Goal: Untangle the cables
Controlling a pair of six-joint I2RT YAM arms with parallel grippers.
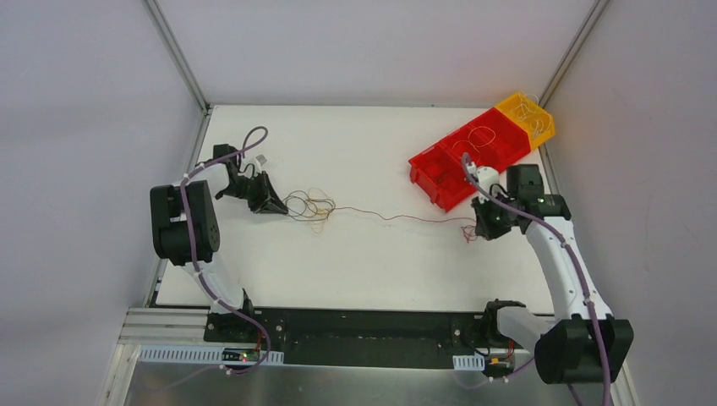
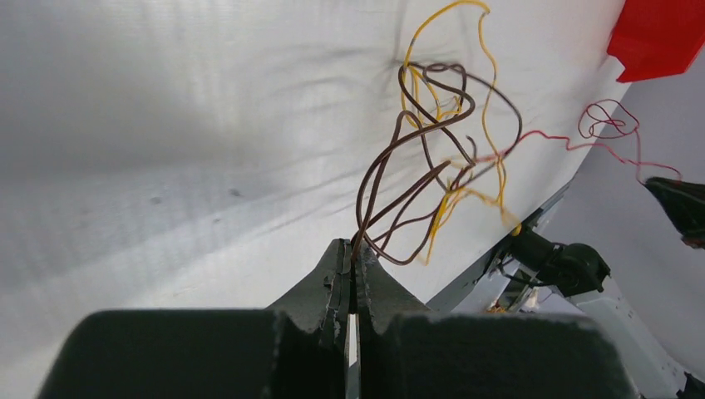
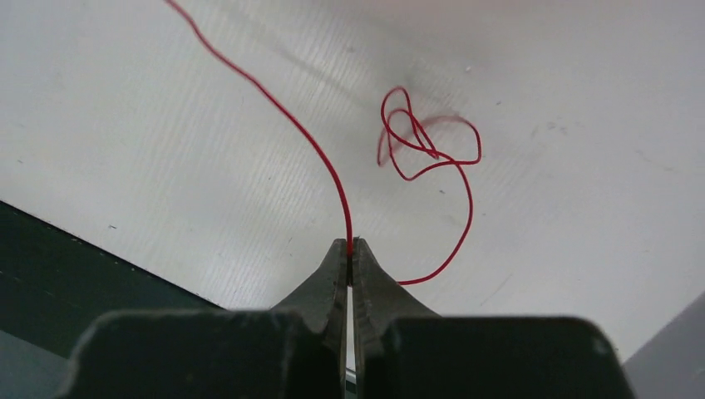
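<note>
Tangle: cables (image 1: 309, 205) lie in a loose knot of brown, yellow and pale loops on the white table (image 1: 355, 271), left of centre.
Left gripper (image 2: 351, 249): fingers pinched together on brown strands at the knot's left edge.
Red wire (image 1: 397, 218): stretches from the knot rightward across the table.
Right gripper (image 3: 350, 245): fingers clamped on this wire, beside its curly end.
Bins: red trays (image 1: 457, 161) and yellow tray (image 1: 526, 117) sit far right.

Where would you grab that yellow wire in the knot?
Probably on the yellow wire, at its big loop sticking out past the brown wires, away from the left gripper. Come from that open side: there it is a single strand, nothing crossing it.
</note>
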